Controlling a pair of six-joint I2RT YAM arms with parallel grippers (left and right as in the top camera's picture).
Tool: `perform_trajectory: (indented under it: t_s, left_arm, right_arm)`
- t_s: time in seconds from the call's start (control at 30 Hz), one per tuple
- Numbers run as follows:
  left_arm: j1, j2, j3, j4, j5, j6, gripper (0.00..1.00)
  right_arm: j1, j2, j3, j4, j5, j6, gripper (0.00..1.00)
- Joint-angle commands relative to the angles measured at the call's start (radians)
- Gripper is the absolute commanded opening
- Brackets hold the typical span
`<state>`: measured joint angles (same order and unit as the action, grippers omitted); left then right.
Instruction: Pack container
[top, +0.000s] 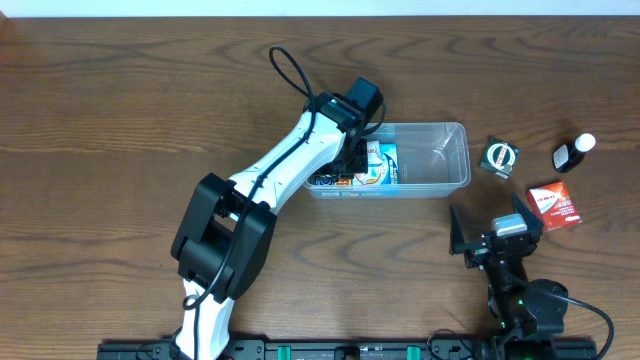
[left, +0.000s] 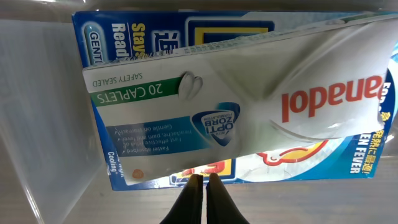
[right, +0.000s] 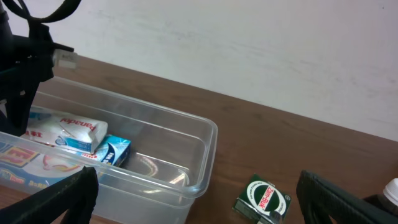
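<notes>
A dark wood-grain table fills the overhead view, with a pale wall behind it in the right wrist view. The clear plastic container (top: 432, 160) lies about midway across the table, a little toward the far edge, its long side parallel to that edge. Its left end holds a white Panadol box (left: 298, 93) lying on a larger blue-and-white pack (left: 155, 134); the right half is bare. The left arm reaches into that left end, and the left tool (left: 204, 182) has its fingers pressed together with nothing between them, tips just over the lower edge of the Panadol box. The right tool (top: 495, 228) sits near the table's near edge, right of the container, its fingers spread wide and holding nothing. Toward the right edge lie a small green-labelled box (top: 500, 157), a dark bottle with a white cap (top: 573, 152) and a red box (top: 555, 203), all apart from one another.
</notes>
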<state>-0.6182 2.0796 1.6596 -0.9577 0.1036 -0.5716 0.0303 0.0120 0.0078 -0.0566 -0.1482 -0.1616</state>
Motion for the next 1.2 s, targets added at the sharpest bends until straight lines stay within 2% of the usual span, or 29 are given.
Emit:
perform_trajectory:
  t_s: [0.0, 0.97, 1.17]
  left_arm:
    - [0.000, 0.019, -0.006, -0.002, -0.019, 0.014, 0.06]
    - [0.000, 0.019, -0.006, 0.033, -0.169, 0.029, 0.06]
    - [0.000, 0.019, -0.006, 0.020, -0.148, 0.029, 0.06]
  right_arm:
    - [0.009, -0.003, -0.002, -0.004, 0.002, 0.008, 0.99]
    - [0.009, -0.003, -0.002, -0.004, 0.002, 0.008, 0.99]
    - [0.009, -0.003, -0.002, -0.004, 0.002, 0.008, 0.99]
